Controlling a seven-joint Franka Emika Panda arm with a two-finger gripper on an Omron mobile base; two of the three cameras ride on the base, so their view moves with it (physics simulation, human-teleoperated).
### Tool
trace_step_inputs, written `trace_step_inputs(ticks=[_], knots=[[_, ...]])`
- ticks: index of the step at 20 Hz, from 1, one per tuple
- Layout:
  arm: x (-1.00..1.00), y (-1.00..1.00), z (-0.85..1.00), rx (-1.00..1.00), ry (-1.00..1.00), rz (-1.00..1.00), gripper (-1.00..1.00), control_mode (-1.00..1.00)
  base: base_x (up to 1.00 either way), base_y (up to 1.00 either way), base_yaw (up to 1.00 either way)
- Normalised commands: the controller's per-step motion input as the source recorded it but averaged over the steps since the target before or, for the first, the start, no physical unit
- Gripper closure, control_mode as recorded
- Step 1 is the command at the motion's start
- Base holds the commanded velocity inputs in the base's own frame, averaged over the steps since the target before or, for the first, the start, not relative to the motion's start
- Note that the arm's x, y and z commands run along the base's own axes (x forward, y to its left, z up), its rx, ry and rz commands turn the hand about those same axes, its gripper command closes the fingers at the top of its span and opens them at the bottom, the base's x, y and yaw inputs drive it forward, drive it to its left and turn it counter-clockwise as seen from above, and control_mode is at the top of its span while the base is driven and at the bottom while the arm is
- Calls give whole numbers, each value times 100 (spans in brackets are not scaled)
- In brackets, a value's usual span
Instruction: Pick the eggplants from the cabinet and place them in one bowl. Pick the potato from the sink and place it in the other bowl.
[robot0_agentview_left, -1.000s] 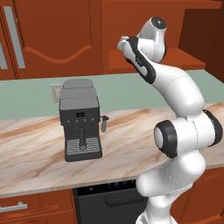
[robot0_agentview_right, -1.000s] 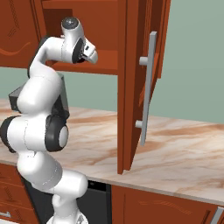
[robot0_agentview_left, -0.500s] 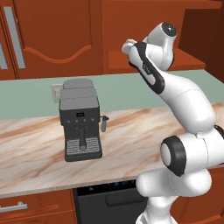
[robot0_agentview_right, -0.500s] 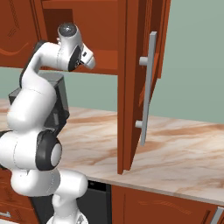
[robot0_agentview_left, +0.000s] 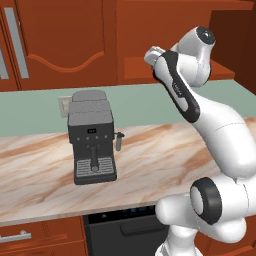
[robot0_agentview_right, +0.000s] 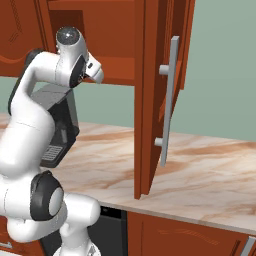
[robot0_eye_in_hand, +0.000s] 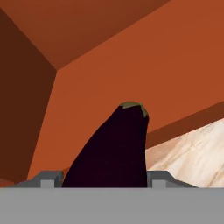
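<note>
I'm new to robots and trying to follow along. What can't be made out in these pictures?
- Lower end of the eggplant, hand view: cut off at the bottom, so the fingers' contact with it is hidden.
- Gripper, left and right base views: tucked behind the arm's own wrist.
- Cabinet shelf, right base view: partly blocked by the open door and the arm.

Eggplant (robot0_eye_in_hand: 111, 151) base behind the grey finger tips (robot0_eye_in_hand: 51, 177), cabinet (robot0_eye_in_hand: 87, 65) interior cropped.
</note>
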Motion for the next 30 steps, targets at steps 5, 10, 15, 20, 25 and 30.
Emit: trace_step_inputs(ticks=[5, 10, 15, 20, 25, 30], knots=[[-58, -4, 1, -2, 0, 0, 100, -100, 0, 0, 0], [-41, -2, 0, -9, 4, 0, 100, -100, 0, 0, 0], [-46, -6, 0, -14, 0, 0, 100, -100, 0, 0, 0], [-52, -9, -1, -13, 0, 0, 100, -100, 0, 0, 0], [-41, -6, -1, -14, 0, 0, 100, -100, 0, 0, 0], [-41, -11, -1, -15, 0, 0, 100, -100, 0, 0, 0]])
